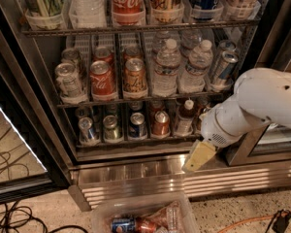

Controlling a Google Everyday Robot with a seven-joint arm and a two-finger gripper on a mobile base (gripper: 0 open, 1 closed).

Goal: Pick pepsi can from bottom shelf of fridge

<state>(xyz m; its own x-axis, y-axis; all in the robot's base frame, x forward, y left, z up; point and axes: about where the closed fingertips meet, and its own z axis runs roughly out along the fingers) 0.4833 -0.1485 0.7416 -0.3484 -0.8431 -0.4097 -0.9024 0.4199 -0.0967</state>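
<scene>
Pepsi can is left untouched by the gripper, which is held at lower centre-right before the steel base. Whether it is open cannot be told. The can is stood upright, third from left, on the bottom shelf of the fridge.

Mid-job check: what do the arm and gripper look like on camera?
The arm is a smooth, rounded white shell with a few small dark dots and a speckled vent patch at the wrist. The gripper is a pale yellow tapering wedge, low in front of the fridge, right of centre. No cables or lettering show on either.
</scene>
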